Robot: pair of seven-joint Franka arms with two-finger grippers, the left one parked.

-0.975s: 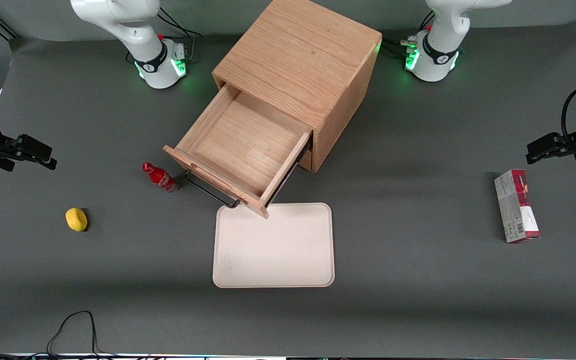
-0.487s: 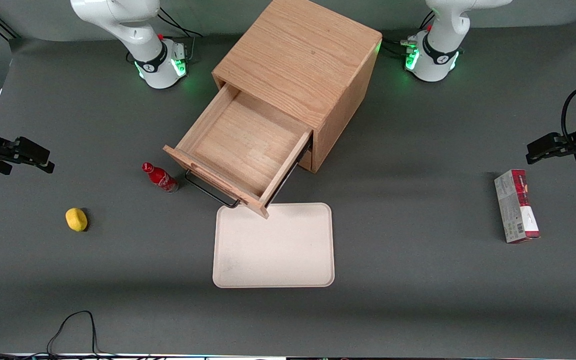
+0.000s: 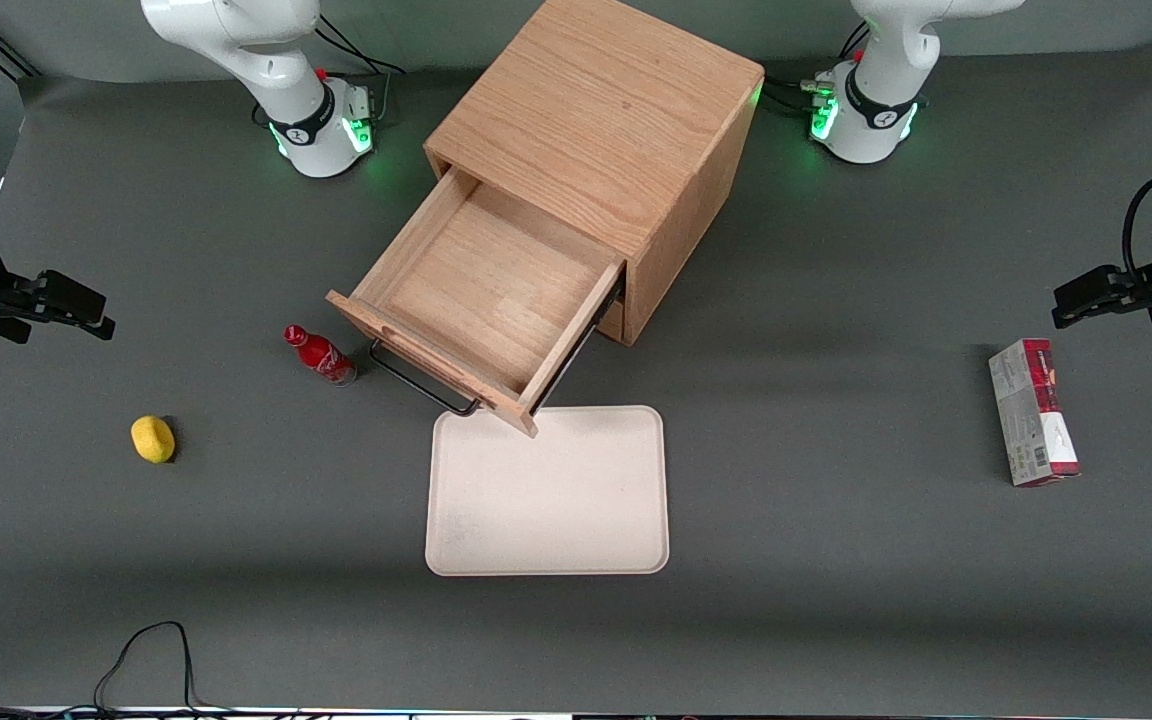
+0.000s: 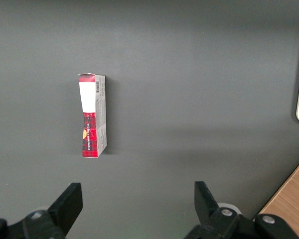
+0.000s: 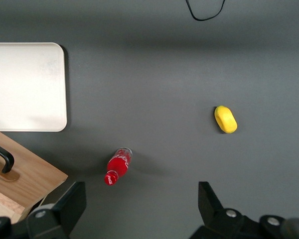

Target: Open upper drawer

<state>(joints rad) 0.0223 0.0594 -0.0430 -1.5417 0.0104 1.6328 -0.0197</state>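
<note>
I am looking at the upper drawer (image 3: 484, 300) standing pulled well out of the wooden cabinet (image 3: 601, 130), its bare floor showing and its black bar handle (image 3: 423, 384) pointing toward about seven o'clock in the front view. The drawer's front corner is hanging just over the edge of the cream tray (image 3: 547, 492). My gripper (image 3: 61, 305) is sitting high and well apart from the drawer, toward the working arm's end of the surface (image 3: 836, 560), at roughly nine o'clock from the handle. Its fingers (image 5: 72, 201) are spread open with nothing between them; the wrist view is showing the two tips wide apart over bare mat.

I am judging the pull as done, so the step in hand is the retreat. To do it well I am keeping the arm high and well away from the cabinet, not across it, so nothing nudges the drawer back in. The red bottle (image 3: 319, 355) is lying just beside the handle's end, and the yellow lemon-like object (image 3: 153, 439) sits nearer the front camera below my gripper, so I am avoiding any low sweep there.
</note>
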